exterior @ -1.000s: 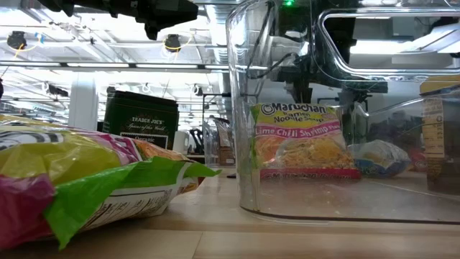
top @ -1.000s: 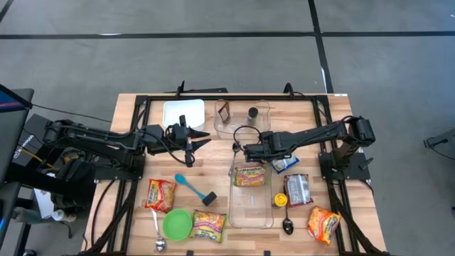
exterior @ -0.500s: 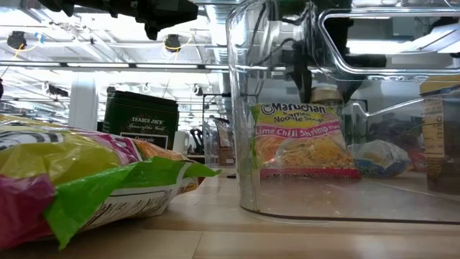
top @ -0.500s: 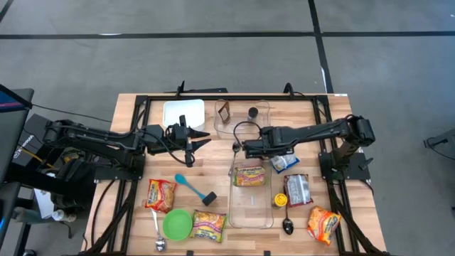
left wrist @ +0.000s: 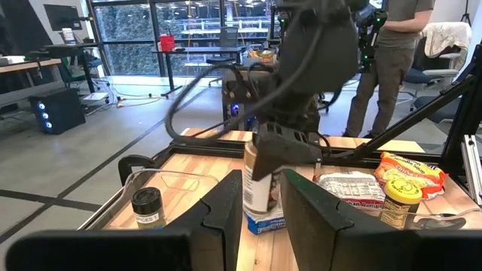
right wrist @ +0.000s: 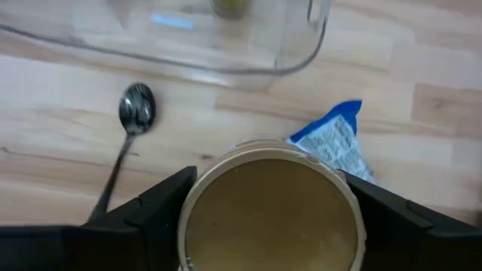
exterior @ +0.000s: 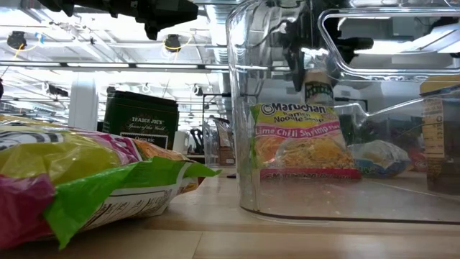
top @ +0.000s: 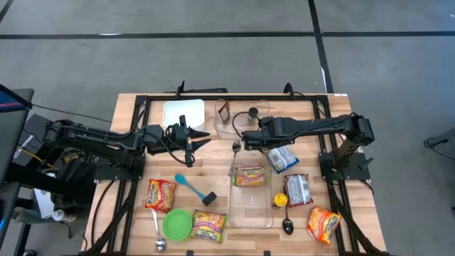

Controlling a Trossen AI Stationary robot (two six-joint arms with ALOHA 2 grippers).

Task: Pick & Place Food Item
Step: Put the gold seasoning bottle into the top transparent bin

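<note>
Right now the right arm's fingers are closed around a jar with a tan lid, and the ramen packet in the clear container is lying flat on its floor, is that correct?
Not quite. The low view shows the ramen packet standing upright in the clear container, not lying flat. The rest holds: the right gripper has its fingers around the tan-lidded jar.

One camera looks straight down over the whole desk. One sits at desk level, close behind a clear tub. Each wrist camera looks past its fingers; both show the jar.
</note>
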